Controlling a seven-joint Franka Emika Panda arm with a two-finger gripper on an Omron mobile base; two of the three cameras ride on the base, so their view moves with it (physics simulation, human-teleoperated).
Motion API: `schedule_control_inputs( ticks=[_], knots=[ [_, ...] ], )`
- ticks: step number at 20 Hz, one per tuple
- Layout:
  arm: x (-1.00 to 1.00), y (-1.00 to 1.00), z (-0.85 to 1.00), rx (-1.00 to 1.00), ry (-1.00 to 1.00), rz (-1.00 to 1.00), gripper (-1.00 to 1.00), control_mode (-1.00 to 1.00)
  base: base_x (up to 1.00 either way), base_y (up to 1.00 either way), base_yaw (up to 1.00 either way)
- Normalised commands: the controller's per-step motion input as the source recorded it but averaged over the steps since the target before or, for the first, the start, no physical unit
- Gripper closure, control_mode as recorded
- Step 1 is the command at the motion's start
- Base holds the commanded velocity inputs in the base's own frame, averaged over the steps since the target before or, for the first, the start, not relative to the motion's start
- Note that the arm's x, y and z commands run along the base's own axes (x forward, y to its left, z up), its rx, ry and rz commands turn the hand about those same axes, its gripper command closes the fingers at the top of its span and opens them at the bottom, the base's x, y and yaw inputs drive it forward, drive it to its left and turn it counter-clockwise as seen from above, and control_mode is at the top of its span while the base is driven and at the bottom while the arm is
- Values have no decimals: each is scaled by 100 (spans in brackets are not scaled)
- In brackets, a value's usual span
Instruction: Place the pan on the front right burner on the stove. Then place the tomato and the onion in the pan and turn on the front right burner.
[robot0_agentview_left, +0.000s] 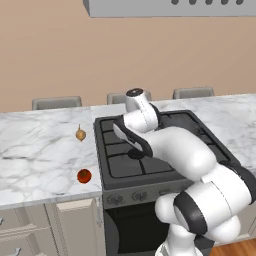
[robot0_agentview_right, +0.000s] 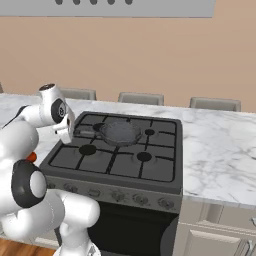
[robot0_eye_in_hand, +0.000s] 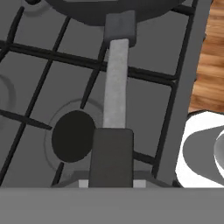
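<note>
Pan (robot0_agentview_right: 120, 133) sits on the stove (robot0_agentview_right: 165, 172) grates near the middle-rear, its bowl between the rear burners, handle running out toward the robot's left. It is not yet over the front right burner (robot0_agentview_right: 144, 156), which lies bare just in front and to the right of the pan.

In the hand view you look straight along the handle (robot0_eye_in_hand: 116, 83): the gripper (robot0_eye_in_hand: 112, 181) is pressed together at its near end, pinching the handle. The fingertips themselves are the dark block at the handle's near end. Judged reason: holding the far end of the handle lets you carry the pan w/o reaching over the bowl.

Tomato (robot0_agentview_left: 84, 175) and onion (robot0_agentview_left: 80, 134) wait on the counter (robot0_agentview_left: 40, 150) left of the stove, well apart from each other, both untouched.

Arm pose: the arm rises from the base in front of the oven, elbow folded over the front edge, forearm angled over the left grates, hand low and roughly level w/ the handle.

Step 1 of 4 in hand; next move calls for a shift toward front right.
</note>
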Motion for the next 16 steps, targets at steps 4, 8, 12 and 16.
schedule_control_inputs(
  ticks=[4,8,12,16],
  knots=[
    [0,-44,0,2,2,-21,100,-100,0,0,0],
    [0,-46,0,0,0,-17,100,-100,0,0,0],
    [0,-42,0,0,0,-15,100,-100,0,0,0],
    [0,-43,0,0,0,-14,100,-100,0,0,0]
  ],
)
